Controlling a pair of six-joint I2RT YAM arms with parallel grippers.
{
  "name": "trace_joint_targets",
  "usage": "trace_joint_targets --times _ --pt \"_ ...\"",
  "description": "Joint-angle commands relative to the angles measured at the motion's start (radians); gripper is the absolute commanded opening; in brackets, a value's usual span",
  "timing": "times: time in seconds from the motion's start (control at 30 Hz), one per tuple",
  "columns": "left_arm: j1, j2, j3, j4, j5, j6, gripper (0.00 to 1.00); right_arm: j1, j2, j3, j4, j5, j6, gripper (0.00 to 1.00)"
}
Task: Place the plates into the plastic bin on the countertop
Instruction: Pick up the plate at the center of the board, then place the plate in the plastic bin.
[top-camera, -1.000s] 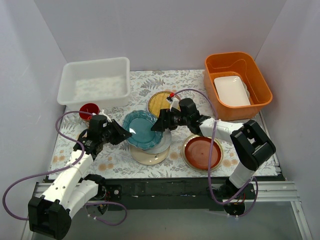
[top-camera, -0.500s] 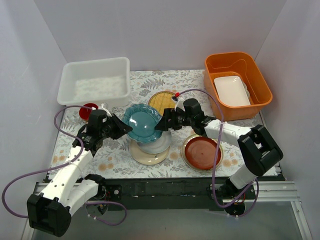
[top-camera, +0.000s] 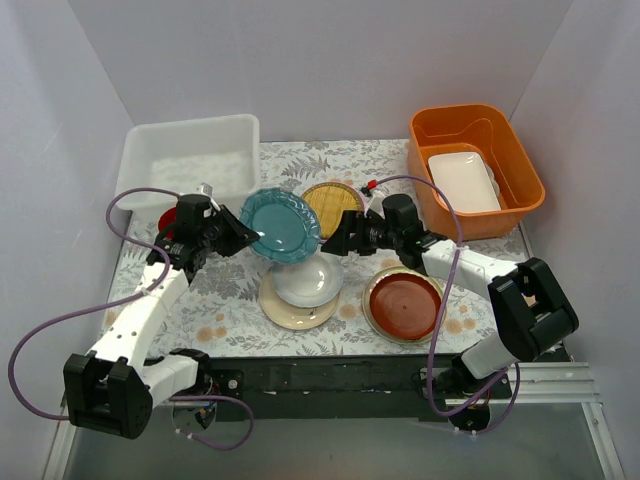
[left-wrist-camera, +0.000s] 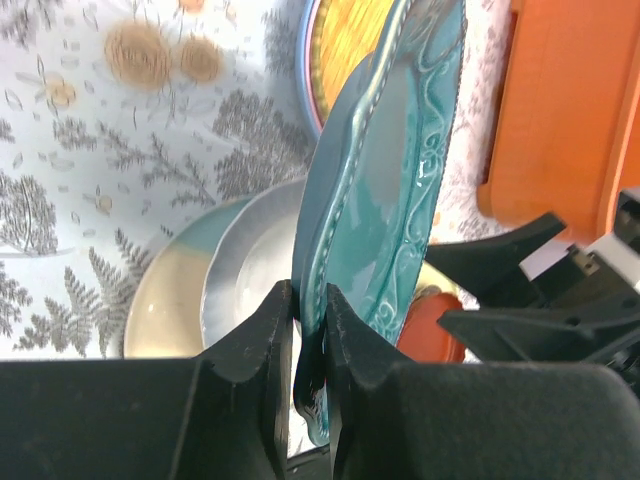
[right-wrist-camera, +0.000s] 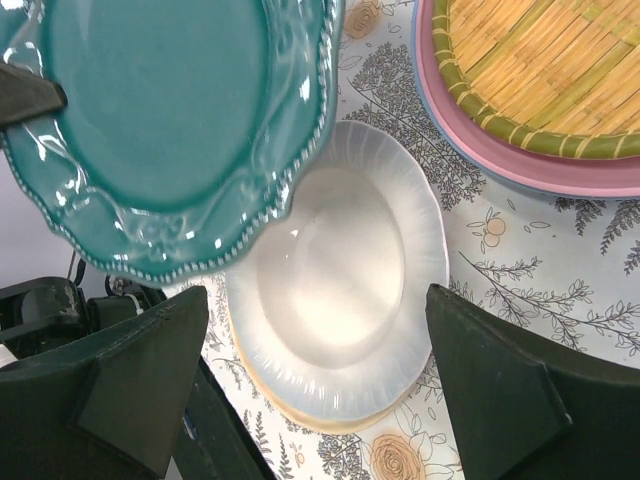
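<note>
My left gripper (top-camera: 252, 236) is shut on the rim of the teal scalloped plate (top-camera: 281, 226) and holds it tilted in the air, right of the white plastic bin (top-camera: 190, 165); the plate also shows in the left wrist view (left-wrist-camera: 385, 190) and the right wrist view (right-wrist-camera: 170, 120). My right gripper (top-camera: 334, 244) is open and empty just right of that plate, above a light blue plate (top-camera: 308, 283) stacked on a cream plate (top-camera: 285, 315). The woven-bamboo plate (top-camera: 333, 201) lies behind. The red-brown plate (top-camera: 404, 304) lies on the countertop (top-camera: 220, 310) at the front right.
An orange tub (top-camera: 475, 165) with a white rectangular dish (top-camera: 463, 182) stands at the back right. A red mug (top-camera: 168, 220) sits in front of the bin, partly behind my left arm. Purple cables loop beside both arms.
My left gripper has lifted the teal plate off the stack and carried it up and back toward the bin. My right gripper has let go of it and drawn off to the right.
</note>
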Motion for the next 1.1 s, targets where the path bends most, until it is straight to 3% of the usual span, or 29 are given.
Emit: trace_joint_targets --times 0.0,0.67,1.07 --pt "0.027 0.020 0.134 0.137 0.078 0.006 0.00 -0.015 -0.034 -0.010 0.007 -0.022 -0.007 0.97" --pt "0.178 0.371 0.504 0.195 0.291 -0.023 0.00 -0.065 -0.017 -0.016 0.011 -0.062 -0.016 0.97" --pt "0.249 0.485 0.622 0.204 0.239 -0.079 0.00 -0.081 0.015 -0.004 0.002 -0.080 -0.024 0.96"
